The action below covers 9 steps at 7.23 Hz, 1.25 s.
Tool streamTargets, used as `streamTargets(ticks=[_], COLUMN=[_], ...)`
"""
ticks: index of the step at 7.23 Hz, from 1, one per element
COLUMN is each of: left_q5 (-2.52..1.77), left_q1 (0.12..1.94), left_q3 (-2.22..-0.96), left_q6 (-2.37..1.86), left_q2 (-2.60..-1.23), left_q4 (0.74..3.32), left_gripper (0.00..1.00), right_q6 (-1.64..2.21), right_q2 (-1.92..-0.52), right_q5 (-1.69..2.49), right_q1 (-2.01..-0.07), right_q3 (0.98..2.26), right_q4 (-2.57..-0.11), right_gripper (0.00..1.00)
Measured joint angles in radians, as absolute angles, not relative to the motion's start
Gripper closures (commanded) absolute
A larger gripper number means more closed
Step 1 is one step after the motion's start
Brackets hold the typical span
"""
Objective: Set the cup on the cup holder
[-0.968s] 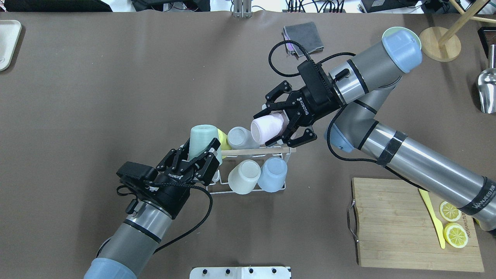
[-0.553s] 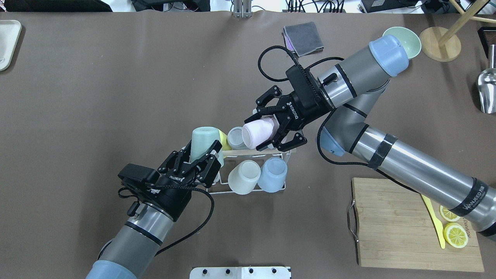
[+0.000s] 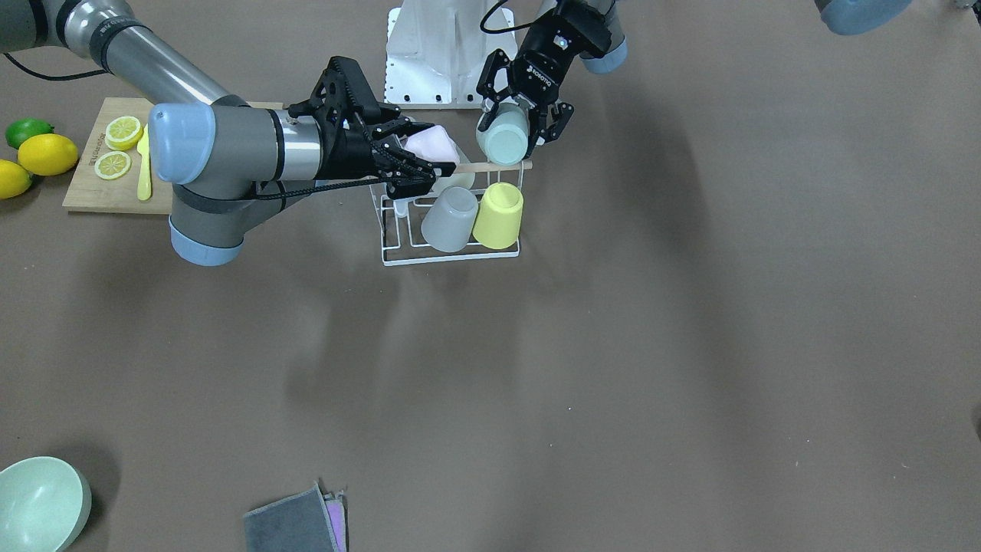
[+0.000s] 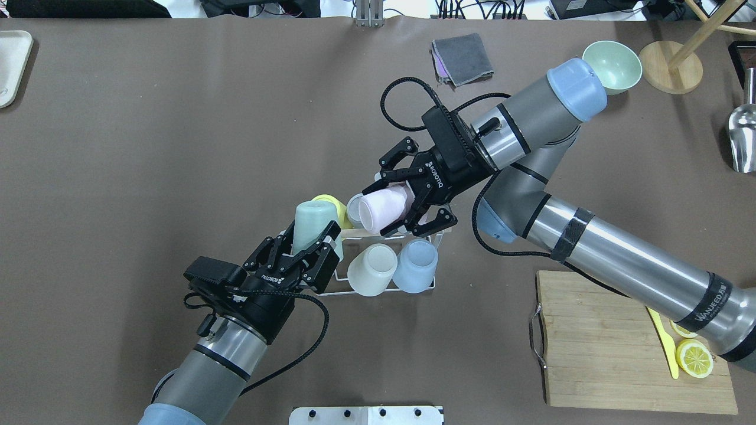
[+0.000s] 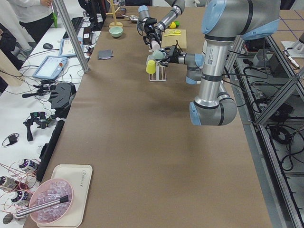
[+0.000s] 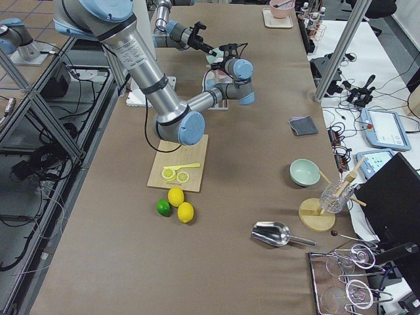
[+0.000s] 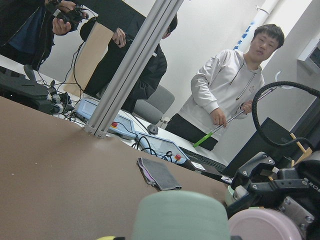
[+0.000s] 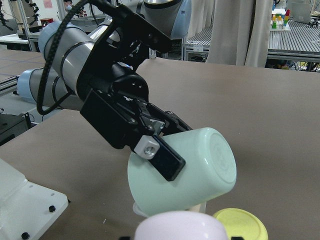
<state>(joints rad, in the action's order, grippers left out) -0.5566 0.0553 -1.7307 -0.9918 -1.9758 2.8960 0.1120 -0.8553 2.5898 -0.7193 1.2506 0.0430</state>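
Observation:
The cup holder [image 4: 384,290], a white wire rack with a wooden rod handle, stands mid-table and also shows in the front view [image 3: 452,259]. It carries a cream cup [image 4: 372,268], a blue cup [image 4: 415,265], a yellow cup [image 3: 498,215] and a grey cup [image 3: 451,218]. My left gripper [image 4: 313,231] is shut on a mint green cup [image 4: 312,219], held tilted above the rack's left end. My right gripper [image 4: 381,209] is shut on a pink cup [image 4: 384,208], held sideways over the rack's far side, close to the grey cup.
A wooden cutting board [image 4: 596,342] with lemon slices and a yellow knife lies at the right front. A mint bowl [image 4: 617,62], a grey cloth [image 4: 463,59], a wooden stand [image 4: 670,74] and a metal scoop [image 4: 741,136] sit at the far right.
My right gripper has carried the pink cup left and nearer, over the rack's far side. My left gripper has drawn back a little with the mint cup.

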Motion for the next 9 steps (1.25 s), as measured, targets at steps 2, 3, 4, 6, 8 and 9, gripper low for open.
streamTargets(ticks=[2,3,4,6,8,9], left_q5=[-0.546,-0.538,-0.524,-0.500,-0.491,-0.490], left_q1=[0.046,0.037,0.026,0.015,0.015,0.016], left_q3=[-1.724,-1.719,-1.714,-1.711,-1.710,-1.710], left_q6=[-0.993,-0.994,-0.994,-0.994,-0.994,-0.994], left_q2=[-1.975,-1.975,-1.975,-1.976,-1.980,-1.982], left_q4=[2.895,2.895,2.894,2.891,2.890,2.890], left_gripper=[0.58,0.57,0.46,0.09,0.02,0.02], right_q6=[0.112,0.112,0.112,0.112,0.113,0.113], right_q2=[-0.855,-0.855,-0.854,-0.853,-0.851,-0.851], right_q5=[2.585,2.584,2.584,2.589,2.594,2.595], right_q1=[-0.708,-0.701,-0.695,-0.688,-0.687,-0.690], right_q3=[1.244,1.234,1.227,1.223,1.223,1.223], right_q4=[0.043,0.043,0.043,0.044,0.044,0.044], right_gripper=[0.78,0.78,0.78,0.78,0.78,0.78])
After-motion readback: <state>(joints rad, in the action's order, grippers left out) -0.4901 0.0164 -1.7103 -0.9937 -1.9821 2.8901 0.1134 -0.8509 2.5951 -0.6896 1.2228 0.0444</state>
